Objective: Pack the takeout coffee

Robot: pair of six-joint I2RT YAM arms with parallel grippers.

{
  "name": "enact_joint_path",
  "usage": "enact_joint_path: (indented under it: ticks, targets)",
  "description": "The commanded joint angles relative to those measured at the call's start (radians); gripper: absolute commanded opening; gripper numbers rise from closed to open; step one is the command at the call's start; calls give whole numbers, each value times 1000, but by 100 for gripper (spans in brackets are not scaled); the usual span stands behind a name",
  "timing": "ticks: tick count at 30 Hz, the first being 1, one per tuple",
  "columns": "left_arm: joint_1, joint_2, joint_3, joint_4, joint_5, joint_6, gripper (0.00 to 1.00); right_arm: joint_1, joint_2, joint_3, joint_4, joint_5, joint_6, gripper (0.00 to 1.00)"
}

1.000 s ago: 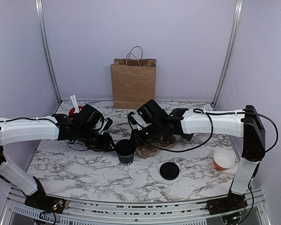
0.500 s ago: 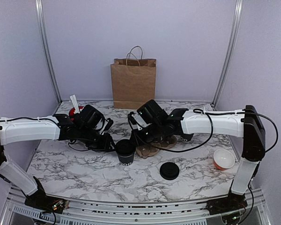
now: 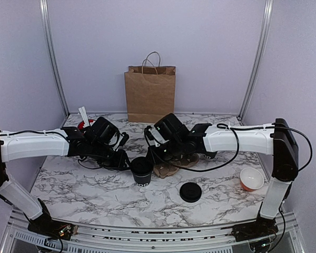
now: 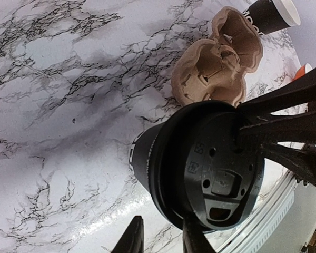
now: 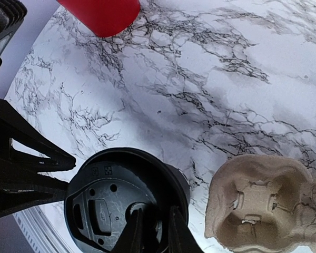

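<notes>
Status: cup (image 3: 141, 169) upright mid-table, beside carrier (image 3: 167, 169); bag (image 3: 150, 92) well behind. My right gripper (image 5: 154, 212) clamped on lid (image 5: 102, 203) rim, likely seating it. My left gripper (image 4: 162, 222) at cup side, fingers narrowly apart; grip cannot tell. Likely bracing cup.

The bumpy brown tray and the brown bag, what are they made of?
The tray looks like pressed paper pulp: dull, rough, with soft moulded edges. The bag looks like brown paper: matte, with a folded top and thin handles.
</notes>
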Motion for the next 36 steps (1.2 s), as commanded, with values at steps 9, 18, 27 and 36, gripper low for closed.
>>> enact_joint_path:
  ticks: [9,18,27,36]
  targets:
    - [-22,79,-9,-101,-68,43,24,33,26,-29,-46,-25,11,16]
    - [-36,120,-10,-110,-83,46,24,36,16,-102,-7,-34,36,16]
    - [-58,162,-43,-80,-95,29,23,36,1,-189,45,-47,69,16]
    - [-75,171,-97,-52,-103,14,23,36,1,-196,52,-49,72,16]
